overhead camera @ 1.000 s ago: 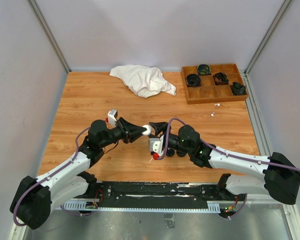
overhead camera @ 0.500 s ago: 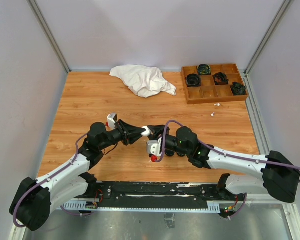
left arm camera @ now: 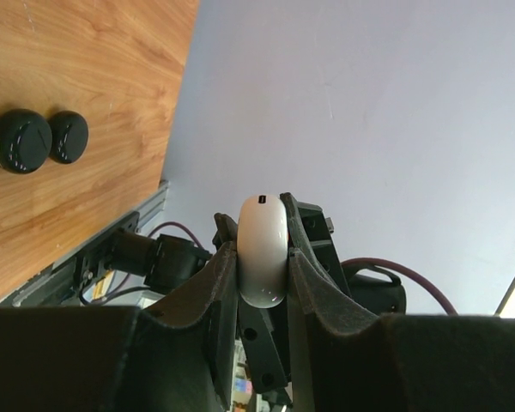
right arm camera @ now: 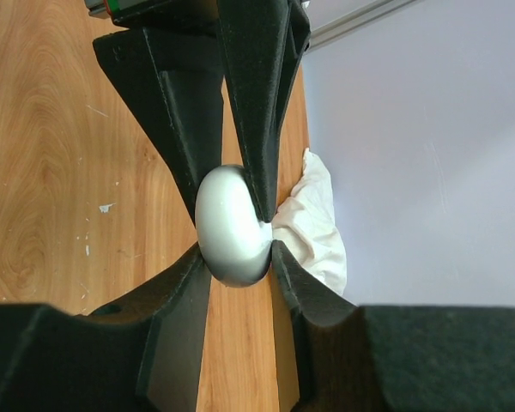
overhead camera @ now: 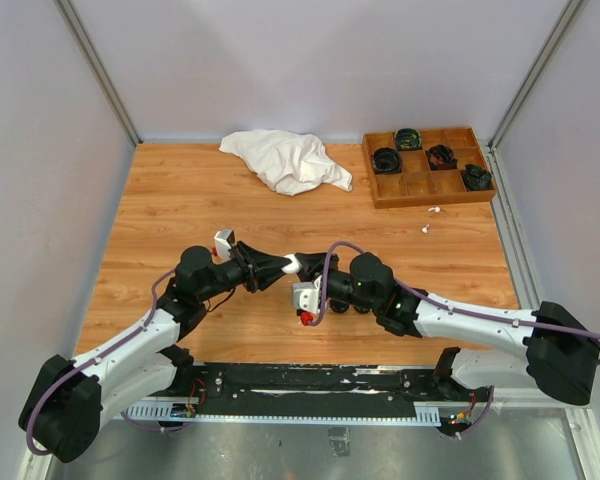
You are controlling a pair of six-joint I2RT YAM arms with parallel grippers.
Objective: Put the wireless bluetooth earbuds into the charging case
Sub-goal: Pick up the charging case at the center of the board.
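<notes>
Left gripper (left arm camera: 263, 257): clamped on smooth white oval plastic charging case (left arm camera: 263, 227)
Right gripper (right arm camera: 238, 249): pinching same case, over wooden table (right arm camera: 60, 172)

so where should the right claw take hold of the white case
The free end of the white case, the half sticking out past the left claw, approached head-on from the side opposite it. It is a thin rounded puck pinched across its broad faces, so the right claw fits on those same faces further along.
</notes>
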